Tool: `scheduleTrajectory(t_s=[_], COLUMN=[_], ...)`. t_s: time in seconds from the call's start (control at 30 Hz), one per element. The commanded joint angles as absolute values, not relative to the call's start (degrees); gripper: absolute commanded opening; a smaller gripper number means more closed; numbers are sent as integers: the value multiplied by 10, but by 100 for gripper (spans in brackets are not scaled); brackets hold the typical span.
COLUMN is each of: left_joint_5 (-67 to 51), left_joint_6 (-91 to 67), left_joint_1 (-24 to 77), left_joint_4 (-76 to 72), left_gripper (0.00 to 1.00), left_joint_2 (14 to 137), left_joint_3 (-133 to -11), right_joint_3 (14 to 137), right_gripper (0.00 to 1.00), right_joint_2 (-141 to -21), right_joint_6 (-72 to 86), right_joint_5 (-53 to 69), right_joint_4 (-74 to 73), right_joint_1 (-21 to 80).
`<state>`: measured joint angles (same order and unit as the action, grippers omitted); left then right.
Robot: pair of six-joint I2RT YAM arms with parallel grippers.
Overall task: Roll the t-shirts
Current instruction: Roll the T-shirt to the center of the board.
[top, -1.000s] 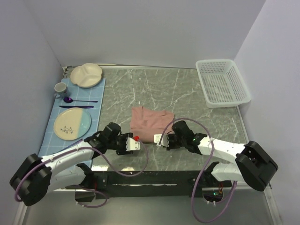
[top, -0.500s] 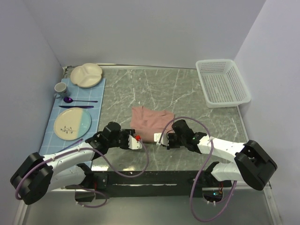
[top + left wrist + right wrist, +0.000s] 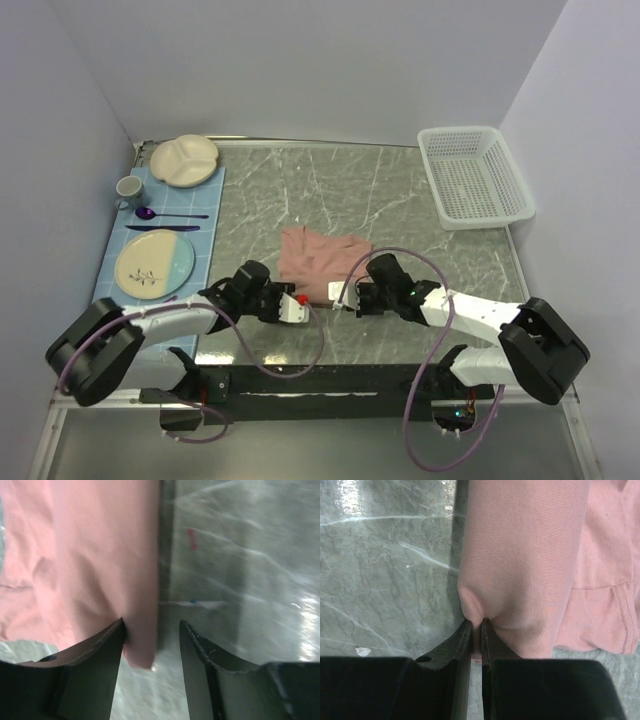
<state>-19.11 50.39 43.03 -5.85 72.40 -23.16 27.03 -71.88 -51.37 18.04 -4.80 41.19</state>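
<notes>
Looking down from above, I see the dusty-pink t-shirt (image 3: 322,255) lying bunched in the middle of the worktop (image 3: 420,215). My left gripper (image 3: 292,306) and right gripper (image 3: 343,296) are both at its near edge.

From the left wrist, my left gripper (image 3: 151,625) stands half spread astride the corner of the folded edge. One finger touches cloth, the other is over bare marble, and nothing is clamped.

From the right wrist, my right gripper (image 3: 476,622) is nearly closed, pinching a fold of that thick edge.

I judge the cotton light, limp and likely to slide on polished stone. It wants holding at both ends of the fold, evenly, or the roll skews.
</notes>
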Motion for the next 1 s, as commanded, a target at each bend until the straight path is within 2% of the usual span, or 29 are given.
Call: scheduleTrajectory(t_s=[0.0,0.03,0.13,0.17,0.2,0.33,0.37,0.57,0.67,0.97], left_joint_5=[-170,-165,-182,-194,-209,-363,-380,-492,-500,-497], left_joint_6=[502,500,491,493,489,503,518,654,699,635], left_joint_1=[433,434,425,419,414,366,360,309,295,289], left_joint_4=[-76,-79,-44,-27,-4,197,298,669,775,789], left_gripper=[52,51,39,29,26,13,11,8,7,10], left_joint_2=[787,807,824,824,824,853,866,1029,1077,1163], left_joint_3=[-261,-269,-295,-304,-315,-451,-480,-701,-768,-883], right_joint_3=[276,279,291,296,309,355,366,445,478,578], right_gripper=[12,12,12,12,12,12,12,12,12,12], right_joint_2=[-742,-742,-744,-744,-746,-748,-749,-778,-806,-939], right_joint_6=[-498,-503,-508,-508,-507,-503,-502,-493,-513,-565], right_joint_5=[203,207,235,245,256,335,346,430,462,500], right_joint_4=[-105,-111,-136,-146,-155,-248,-264,-386,-462,-589], right_joint_1=[403,399,382,375,372,341,333,313,305,221])
